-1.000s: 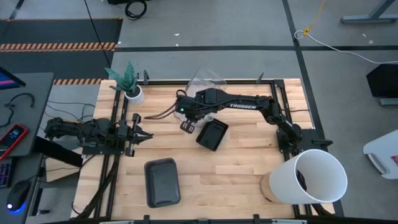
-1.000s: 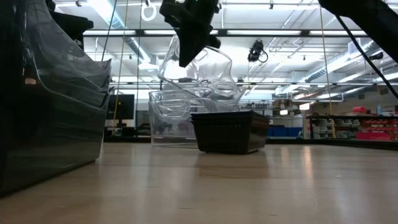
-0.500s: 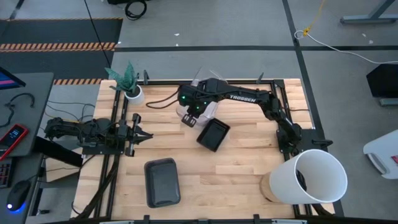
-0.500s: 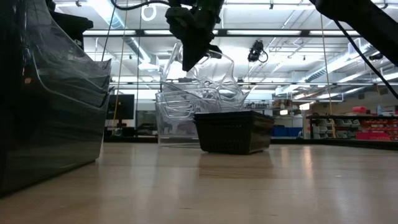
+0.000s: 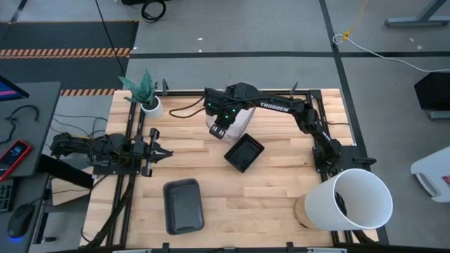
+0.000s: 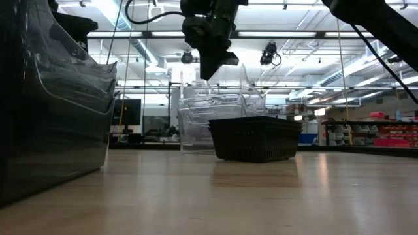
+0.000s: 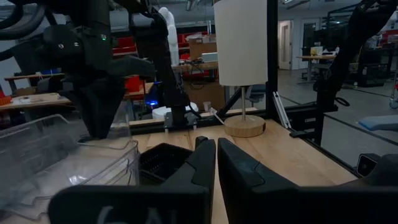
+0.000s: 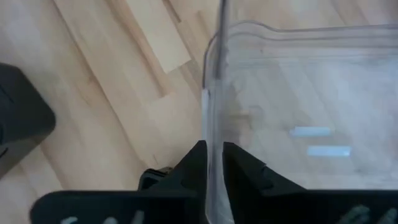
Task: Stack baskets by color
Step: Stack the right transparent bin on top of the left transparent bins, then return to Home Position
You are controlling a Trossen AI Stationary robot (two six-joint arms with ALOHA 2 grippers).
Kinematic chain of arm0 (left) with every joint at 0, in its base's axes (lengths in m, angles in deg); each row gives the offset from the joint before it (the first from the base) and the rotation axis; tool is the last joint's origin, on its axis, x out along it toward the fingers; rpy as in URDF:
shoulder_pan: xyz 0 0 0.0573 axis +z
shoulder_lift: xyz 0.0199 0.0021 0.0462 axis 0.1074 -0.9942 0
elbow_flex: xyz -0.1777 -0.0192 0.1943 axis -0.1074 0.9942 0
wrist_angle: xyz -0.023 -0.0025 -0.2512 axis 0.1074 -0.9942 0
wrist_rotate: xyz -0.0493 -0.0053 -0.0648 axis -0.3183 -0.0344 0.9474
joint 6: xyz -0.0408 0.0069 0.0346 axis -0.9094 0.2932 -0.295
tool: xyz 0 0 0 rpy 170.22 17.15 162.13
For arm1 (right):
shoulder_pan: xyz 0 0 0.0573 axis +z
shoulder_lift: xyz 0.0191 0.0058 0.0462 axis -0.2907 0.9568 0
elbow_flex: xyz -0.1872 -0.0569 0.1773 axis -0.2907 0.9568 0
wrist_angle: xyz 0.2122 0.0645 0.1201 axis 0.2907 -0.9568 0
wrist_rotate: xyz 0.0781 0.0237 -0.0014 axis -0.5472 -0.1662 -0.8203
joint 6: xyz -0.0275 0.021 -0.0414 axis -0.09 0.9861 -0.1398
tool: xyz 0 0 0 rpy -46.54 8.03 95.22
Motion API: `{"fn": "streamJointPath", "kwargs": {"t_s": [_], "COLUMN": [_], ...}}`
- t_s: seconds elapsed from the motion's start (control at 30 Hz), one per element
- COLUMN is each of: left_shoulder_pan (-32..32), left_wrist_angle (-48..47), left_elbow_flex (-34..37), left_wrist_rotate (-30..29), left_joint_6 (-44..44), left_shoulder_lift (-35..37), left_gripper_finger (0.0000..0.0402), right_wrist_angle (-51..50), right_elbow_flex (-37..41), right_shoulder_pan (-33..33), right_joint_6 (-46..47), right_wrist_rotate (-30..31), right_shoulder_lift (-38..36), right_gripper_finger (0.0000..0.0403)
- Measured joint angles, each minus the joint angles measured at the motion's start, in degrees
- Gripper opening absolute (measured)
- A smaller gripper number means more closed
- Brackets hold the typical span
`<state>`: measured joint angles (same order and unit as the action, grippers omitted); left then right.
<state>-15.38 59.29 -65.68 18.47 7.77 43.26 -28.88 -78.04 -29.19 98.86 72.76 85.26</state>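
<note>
**Clear basket going onto its pile**

High view: the right gripper sat over the clear baskets at the table's far edge. A black basket lay just beside them, a grey basket near the front. The left gripper waited, pressed together.

Low view: the clear pile stood behind the black basket.

Right wrist view: the fingers were parting around the clear rim. Next, I think, it should lift.

Smoky basket cropped at edge
</note>
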Motion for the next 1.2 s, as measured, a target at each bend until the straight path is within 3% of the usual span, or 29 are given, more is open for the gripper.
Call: {"fn": "streamJointPath", "kwargs": {"t_s": [0.27, 0.57, 0.73, 1.2], "left_shoulder_pan": [0.0, 0.0, 0.0, 0.0], "left_wrist_angle": [0.0, 0.0, 0.0, 0.0], "left_elbow_flex": [0.0, 0.0, 0.0, 0.02], "left_wrist_rotate": [0.01, 0.0, 0.0, -0.01], "left_joint_6": [0.01, 0.0, 0.0, -0.01], "left_shoulder_lift": [0.0, 0.0, 0.0, 0.0], "left_gripper_finger": [0.0032, 0.0026, 0.0025, 0.0026], "right_wrist_angle": [-0.2, -3.07, -3.91, 2.88], "right_elbow_flex": [0.0, -0.02, 0.3, 9.12], "right_shoulder_pan": [0.87, 2.95, 7.5, 22.61], "right_joint_6": [-0.77, -1.94, -4.46, -15.5], "right_wrist_rotate": [-0.13, 0.04, 0.49, 10.66], "right_shoulder_lift": [-0.06, -3.63, -3.85, -3.8], "right_gripper_finger": [0.0107, 0.0116, 0.0116, 0.0112]}}
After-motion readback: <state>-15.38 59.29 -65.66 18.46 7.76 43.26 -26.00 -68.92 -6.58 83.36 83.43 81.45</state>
